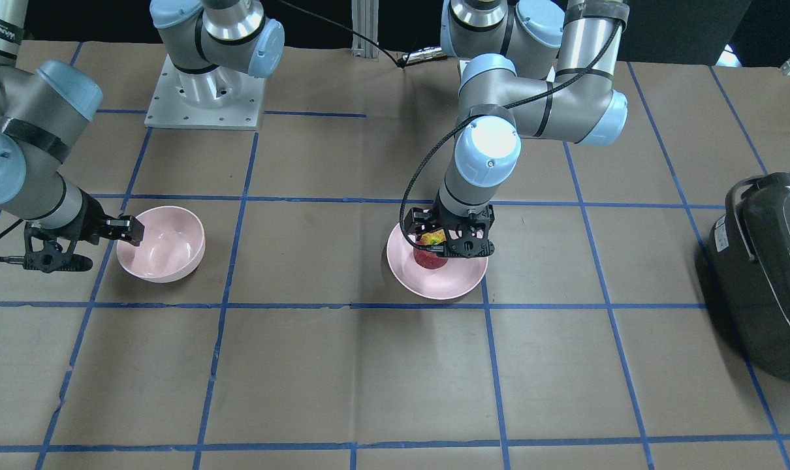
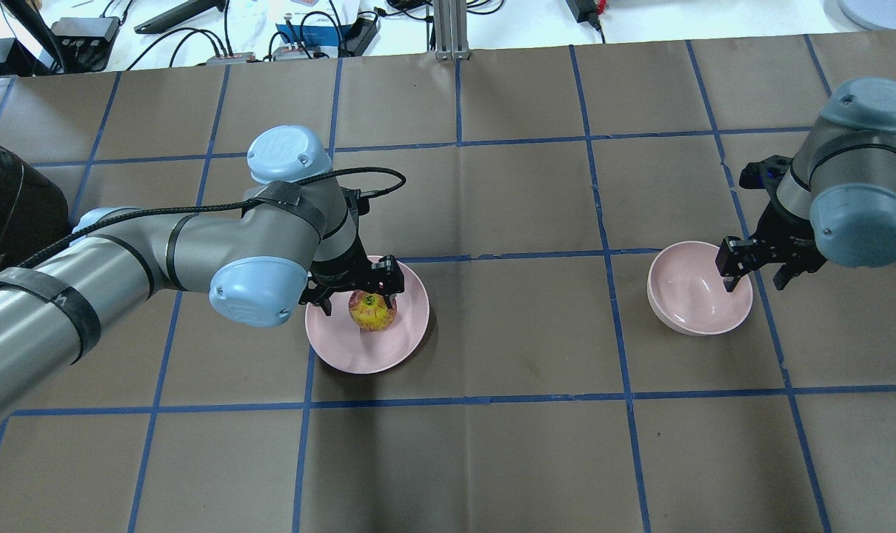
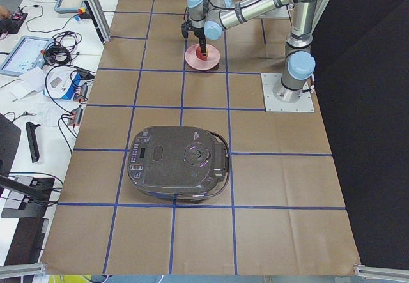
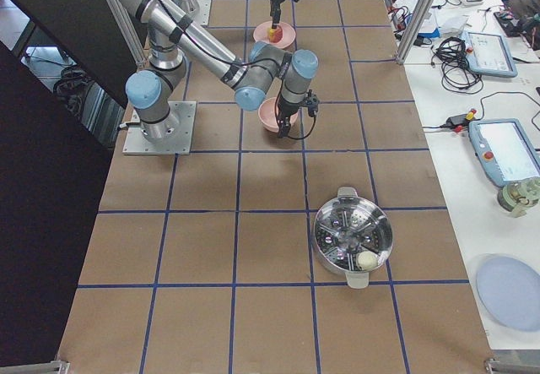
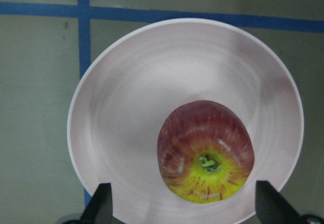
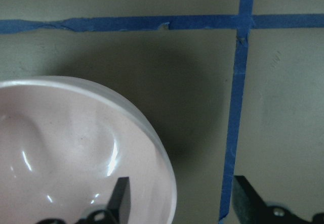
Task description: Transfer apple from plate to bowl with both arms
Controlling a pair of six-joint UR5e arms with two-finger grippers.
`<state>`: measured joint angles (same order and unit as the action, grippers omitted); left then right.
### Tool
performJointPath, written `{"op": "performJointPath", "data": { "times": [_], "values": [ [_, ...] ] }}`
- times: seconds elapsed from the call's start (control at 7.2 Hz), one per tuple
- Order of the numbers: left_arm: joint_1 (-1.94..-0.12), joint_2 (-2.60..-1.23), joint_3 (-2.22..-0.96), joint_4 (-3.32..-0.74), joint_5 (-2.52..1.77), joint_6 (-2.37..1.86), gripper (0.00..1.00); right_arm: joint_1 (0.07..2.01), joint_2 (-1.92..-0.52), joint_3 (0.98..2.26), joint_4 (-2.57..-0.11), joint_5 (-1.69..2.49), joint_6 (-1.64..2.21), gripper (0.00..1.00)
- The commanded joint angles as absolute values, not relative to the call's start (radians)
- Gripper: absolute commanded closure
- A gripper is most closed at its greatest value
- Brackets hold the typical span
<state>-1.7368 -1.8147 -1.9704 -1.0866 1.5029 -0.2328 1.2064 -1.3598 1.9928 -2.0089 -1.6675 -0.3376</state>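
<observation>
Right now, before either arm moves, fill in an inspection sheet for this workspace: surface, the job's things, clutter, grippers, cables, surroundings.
Surface: table, brown paper with a blue tape grid.
Job's things: apple rests on the plate, stem upward; bowl stands empty, apart from the plate.
Clutter: black rice cooker at the robot's left end; steel steamer pot at its right end.
Grippers: left gripper above the apple, jaws open either side, not gripping; right gripper at the bowl, jaws open astride its rim.
Cables: black cable loops out near the left gripper.
Surroundings: bench beside the table, with a tablet and loose wires.
</observation>
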Motion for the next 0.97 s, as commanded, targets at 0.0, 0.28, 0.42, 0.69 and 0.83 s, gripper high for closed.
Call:
{"op": "performJointPath", "data": {
  "times": [0.0,0.28,0.42,0.69,0.83],
  "values": [
    [-1.74,-1.833,-1.973,-1.086,1.488,-0.232,0.0,1.206,-1.359,1.991,-2.002,-1.661,-0.333,0.98],
    [-1.764,-1.864,-1.97,-1.04,1.489,-0.232,0.0,1.215,-1.376,1.962,-1.996,-1.634,-0.298,1.0],
    [-1.77,-1.871,-1.97,-1.029,1.491,-0.224,0.0,1.226,-1.381,1.922,-1.941,-1.565,-0.254,1.0],
    [-1.769,-1.875,-1.974,-1.026,1.493,-0.183,0.19,1.349,-1.382,1.847,-1.876,-1.528,-0.117,1.0],
    [-1.77,-1.873,-1.97,-1.026,1.496,-0.176,0.48,1.443,-1.381,1.838,-1.878,-1.494,-0.006,1.0]
  ]
}}
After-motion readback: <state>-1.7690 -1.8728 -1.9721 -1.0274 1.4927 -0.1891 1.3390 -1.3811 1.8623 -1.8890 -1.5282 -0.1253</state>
